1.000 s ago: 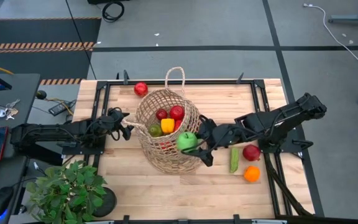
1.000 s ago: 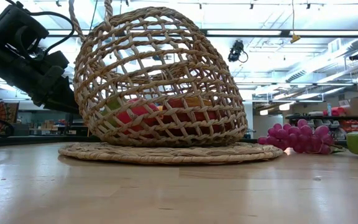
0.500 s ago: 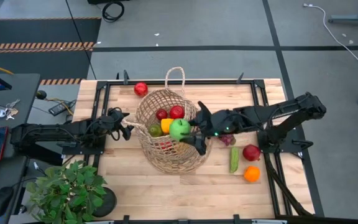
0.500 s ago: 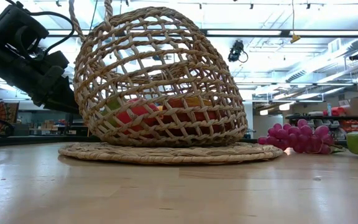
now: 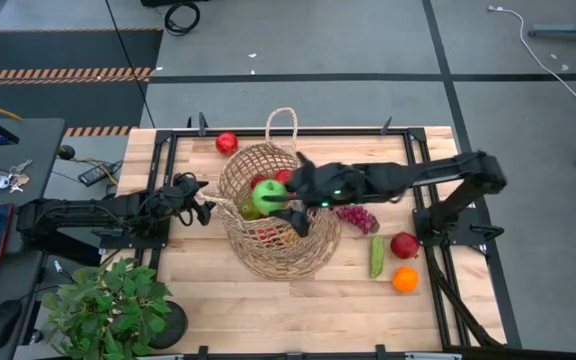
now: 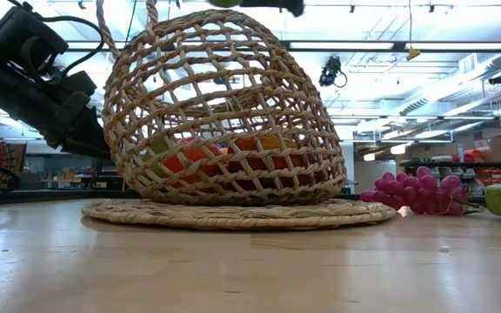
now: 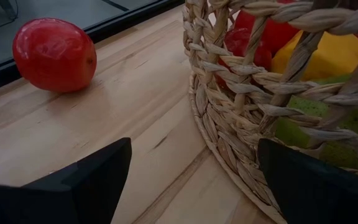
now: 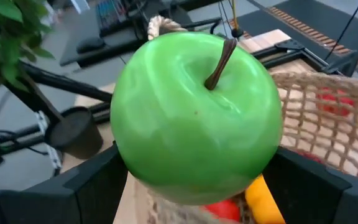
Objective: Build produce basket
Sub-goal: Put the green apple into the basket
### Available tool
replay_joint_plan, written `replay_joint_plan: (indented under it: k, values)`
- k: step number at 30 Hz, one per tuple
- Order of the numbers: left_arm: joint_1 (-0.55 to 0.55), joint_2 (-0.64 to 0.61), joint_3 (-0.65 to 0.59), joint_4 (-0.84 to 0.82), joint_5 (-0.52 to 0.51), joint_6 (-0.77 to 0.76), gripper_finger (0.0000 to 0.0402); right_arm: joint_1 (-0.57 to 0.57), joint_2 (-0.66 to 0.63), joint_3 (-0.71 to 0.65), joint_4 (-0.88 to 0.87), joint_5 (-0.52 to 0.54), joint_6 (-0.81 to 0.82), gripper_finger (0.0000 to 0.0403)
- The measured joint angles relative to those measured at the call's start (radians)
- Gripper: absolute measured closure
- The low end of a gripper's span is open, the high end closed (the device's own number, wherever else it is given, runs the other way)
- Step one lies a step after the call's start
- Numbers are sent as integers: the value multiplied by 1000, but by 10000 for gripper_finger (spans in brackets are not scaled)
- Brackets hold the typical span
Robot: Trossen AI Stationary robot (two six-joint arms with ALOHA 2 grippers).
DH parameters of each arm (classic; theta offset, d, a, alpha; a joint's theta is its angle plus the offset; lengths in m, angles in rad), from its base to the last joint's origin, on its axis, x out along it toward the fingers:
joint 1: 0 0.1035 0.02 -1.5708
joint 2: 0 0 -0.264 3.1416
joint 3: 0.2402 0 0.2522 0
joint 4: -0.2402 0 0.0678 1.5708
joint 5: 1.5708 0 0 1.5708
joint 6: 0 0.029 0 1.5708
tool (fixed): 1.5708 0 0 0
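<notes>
A: Two arms in shot. The right gripper [image 5: 280,199] was out over the basket [image 5: 273,250], fingers clamped on a green apple [image 5: 267,196] (stem up in the right wrist view [image 8: 196,118]).

B: And the basket?

A: Centre of the table [image 5: 268,300], sitting on a flat woven mat [image 6: 233,213]. In the low view it bulged and leaned, open weave, loop handle [image 5: 282,122] at its 12 o'clock. Inside: red fruit [image 7: 272,34], a yellow pepper [image 7: 319,56], something green lower down [image 7: 303,127].

B: Left side?

A: The left gripper [image 5: 200,205] was at the basket's 9 o'clock, low by the table. In the left wrist view its fingers [image 7: 89,180] stood wide apart, nothing between them, basket wall just beside.

B: Loose produce?

A: A red tomato [image 5: 227,143] at the basket's 11 o'clock, near the table's far edge. Purple grapes [image 5: 356,216] at its 3 o'clock, close by. Then a green vegetable [image 5: 376,256], a red apple [image 5: 404,245] and an orange [image 5: 405,280] around 4 o'clock, well apart from the basket.

B: Anything else?

A: A potted plant [image 5: 108,300] at the basket's 8 o'clock, at the table corner.
</notes>
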Motion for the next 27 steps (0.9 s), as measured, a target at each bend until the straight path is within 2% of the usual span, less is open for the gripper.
replay_joint_plan:
  k: [2, 10, 14, 18, 24, 27]
  values:
    - [0, 0, 0, -1, 0, 0, 44, -8, 65, 83, -43, 1, -30, 53]
    - [0, 0, 0, 0, 0, 0, 44, -80, 346, 527, -436, 4, -147, 53]
    - [0, 0, 0, 0, 0, 0, 44, -132, 470, 694, -561, -1, -219, 53]
    - [0, 0, 0, 0, 0, 0, 44, -185, 575, 792, -579, -18, -293, 53]
    - [0, 0, 0, 0, 0, 0, 44, -262, 688, 829, -598, -195, -310, 53]
    - [0, 0, 0, 0, 0, 0, 44, -290, 739, 829, -610, -234, -310, 53]
